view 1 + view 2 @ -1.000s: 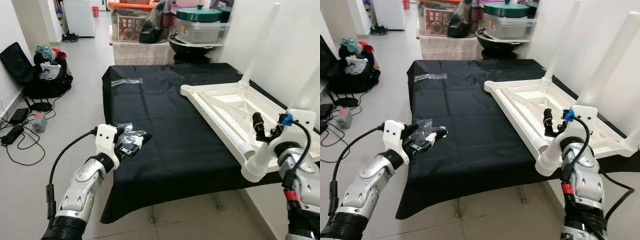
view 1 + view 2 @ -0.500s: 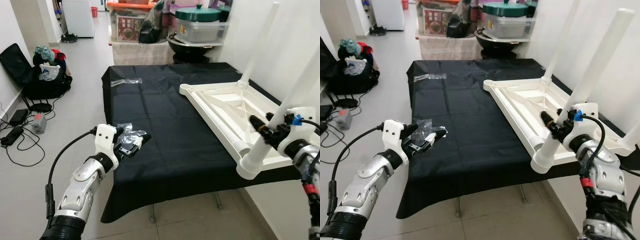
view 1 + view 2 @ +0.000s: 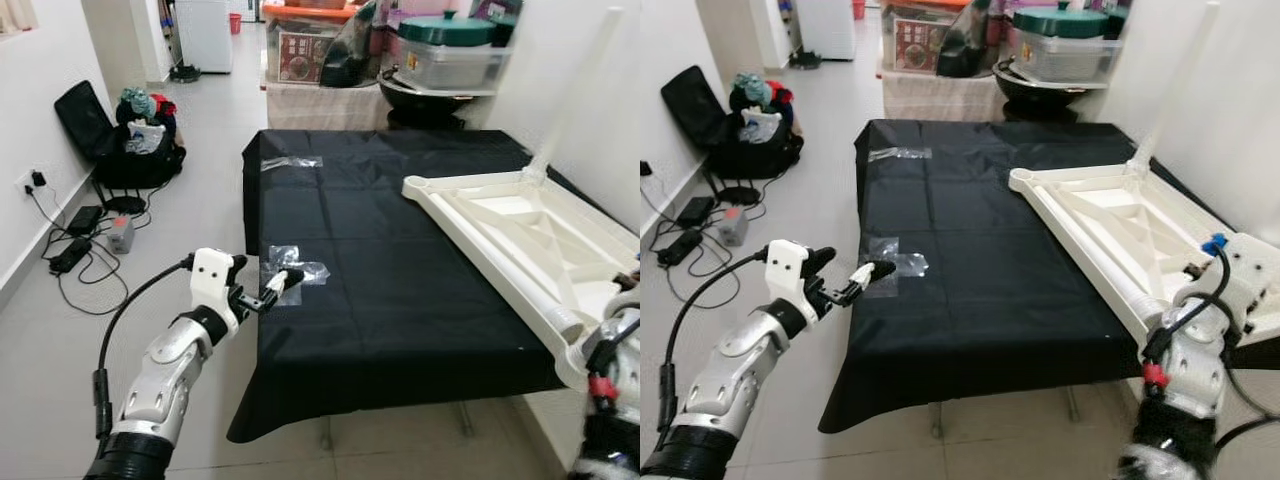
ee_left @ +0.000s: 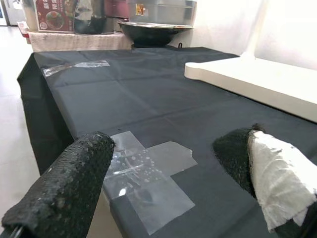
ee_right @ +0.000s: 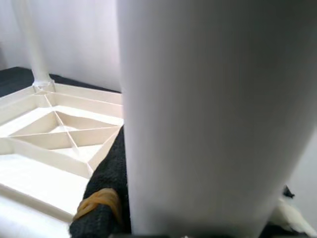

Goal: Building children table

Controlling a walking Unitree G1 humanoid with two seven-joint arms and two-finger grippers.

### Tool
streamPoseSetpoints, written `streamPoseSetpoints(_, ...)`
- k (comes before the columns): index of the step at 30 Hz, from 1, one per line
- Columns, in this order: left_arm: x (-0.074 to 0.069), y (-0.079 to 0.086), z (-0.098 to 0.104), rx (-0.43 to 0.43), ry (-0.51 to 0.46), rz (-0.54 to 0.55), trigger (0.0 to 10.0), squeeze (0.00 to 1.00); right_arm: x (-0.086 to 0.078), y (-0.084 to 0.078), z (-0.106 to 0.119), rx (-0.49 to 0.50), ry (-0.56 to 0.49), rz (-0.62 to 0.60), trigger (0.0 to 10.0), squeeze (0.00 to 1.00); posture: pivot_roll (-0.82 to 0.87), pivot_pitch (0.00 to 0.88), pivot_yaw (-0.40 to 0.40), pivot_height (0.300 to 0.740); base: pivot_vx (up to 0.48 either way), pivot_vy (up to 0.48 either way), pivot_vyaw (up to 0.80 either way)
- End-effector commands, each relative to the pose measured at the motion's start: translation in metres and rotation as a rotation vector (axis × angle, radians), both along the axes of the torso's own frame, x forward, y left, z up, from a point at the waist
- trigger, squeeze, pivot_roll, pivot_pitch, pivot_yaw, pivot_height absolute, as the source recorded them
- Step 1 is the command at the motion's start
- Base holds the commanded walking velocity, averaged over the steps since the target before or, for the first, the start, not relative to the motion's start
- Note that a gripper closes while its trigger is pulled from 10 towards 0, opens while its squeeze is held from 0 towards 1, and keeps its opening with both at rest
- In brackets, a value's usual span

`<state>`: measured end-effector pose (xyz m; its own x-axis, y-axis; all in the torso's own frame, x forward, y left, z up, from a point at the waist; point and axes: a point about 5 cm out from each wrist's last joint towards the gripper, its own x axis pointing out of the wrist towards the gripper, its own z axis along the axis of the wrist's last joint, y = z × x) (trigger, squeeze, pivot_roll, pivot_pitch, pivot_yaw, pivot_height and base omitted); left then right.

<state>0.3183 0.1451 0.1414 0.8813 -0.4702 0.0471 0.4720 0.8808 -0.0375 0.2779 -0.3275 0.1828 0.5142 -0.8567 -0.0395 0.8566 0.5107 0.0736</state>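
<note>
Between the right gripper's fingers a thick white table leg sat clenched, close against the camera. Beyond it lay the upturned white tabletop, ribs showing, one leg already standing at its far corner, resting on the black-clothed desk. To seat this leg well, I judged it should be held upright over an empty corner socket and pressed straight in, not canted. Near the desk's front left edge, the left gripper hovered with fingers released over crossed strips of clear tape.
</note>
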Motion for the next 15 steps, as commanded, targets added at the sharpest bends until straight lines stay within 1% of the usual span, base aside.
streamPoseSetpoints(1, -0.001, -0.003, -0.002, 0.01, 0.007, -0.006, 10.0, 0.0, -0.005, 0.021, -0.037, 0.134, 0.126, 0.006, 0.0, 0.0, 0.0, 0.0, -0.077, 0.74, 0.0, 0.0, 0.0)
streamPoseSetpoints(3, -0.001, -0.003, -0.002, 0.01, 0.007, -0.006, 10.0, 0.0, -0.005, 0.021, -0.037, 0.134, 0.126, 0.006, 0.0, 0.0, 0.0, 0.0, -0.077, 0.74, 0.0, 0.0, 0.0)
streamPoseSetpoints(4, -0.001, -0.003, -0.003, 0.011, 0.011, -0.004, 10.0, 0.0, 0.006, 0.047, -0.039, 0.179, 0.123, 0.109, 5.8, 0.0, -0.01, 0.0, -0.074, 0.74, 0.0, 0.0, 0.0)
streamPoseSetpoints(5, 0.001, -0.002, -0.002, 0.012, 0.009, 0.0, 10.0, 0.0, 0.019, 0.065, -0.035, 0.169, 0.106, 0.239, 10.0, 0.0, 0.0, 0.0, -0.09, 0.74, 0.0, 0.0, 0.0)
streamPoseSetpoints(7, 0.001, -0.002, -0.002, 0.012, 0.009, 0.0, 10.0, 0.0, 0.019, 0.065, -0.035, 0.169, 0.106, 0.239, 10.0, 0.0, 0.0, 0.0, -0.09, 0.74, 0.0, 0.0, 0.0)
streamPoseSetpoints(8, 0.002, -0.001, -0.001, 0.013, 0.008, 0.002, 10.0, 0.0, 0.029, 0.074, -0.032, 0.154, 0.098, 0.31, 10.0, 0.0, 0.0, 0.0, -0.09, 0.74, 0.0, 0.0, 0.0)
streamPoseSetpoints(9, 0.002, -0.001, -0.001, 0.013, 0.008, 0.002, 10.0, 0.0, 0.029, 0.074, -0.032, 0.154, 0.098, 0.31, 10.0, 0.0, 0.0, 0.0, -0.09, 0.74, 0.0, 0.0, 0.0)
streamPoseSetpoints(10, 0.003, -0.001, -0.001, 0.011, 0.006, 0.011, 10.0, 0.0, 0.035, 0.07, -0.025, 0.122, 0.064, 0.348, 10.0, 0.34, -0.01, 0.0, -0.092, 0.74, 0.0, 0.0, 0.0)
streamPoseSetpoints(11, 0.002, -0.001, -0.002, 0.007, 0.006, 0.015, 10.0, 0.0, 0.038, 0.06, -0.013, 0.089, 0.008, 0.366, 10.0, 1.0, -0.01, 0.0, -0.092, 0.74, 0.0, 0.0, 0.0)
streamPoseSetpoints(13, 0.002, -0.001, -0.002, 0.007, 0.006, 0.015, 10.0, 0.0, 0.038, 0.06, -0.013, 0.089, 0.008, 0.366, 10.0, 1.0, -0.01, 0.0, -0.092, 0.74, 0.0, 0.0, 0.0)
streamPoseSetpoints(14, 0.0, -0.001, -0.003, 0.002, 0.008, 0.017, 10.0, 0.0, 0.043, 0.049, 0.006, 0.058, -0.072, 0.463, 10.0, 1.0, 0.0, 0.0, -0.092, 0.74, 0.0, 0.0, 0.0)
streamPoseSetpoints(15, 0.0, -0.001, -0.003, 0.002, 0.008, 0.017, 10.0, 0.0, 0.043, 0.049, 0.006, 0.058, -0.072, 0.463, 10.0, 1.0, 0.0, 0.0, -0.092, 0.74, 0.0, 0.0, 0.0)
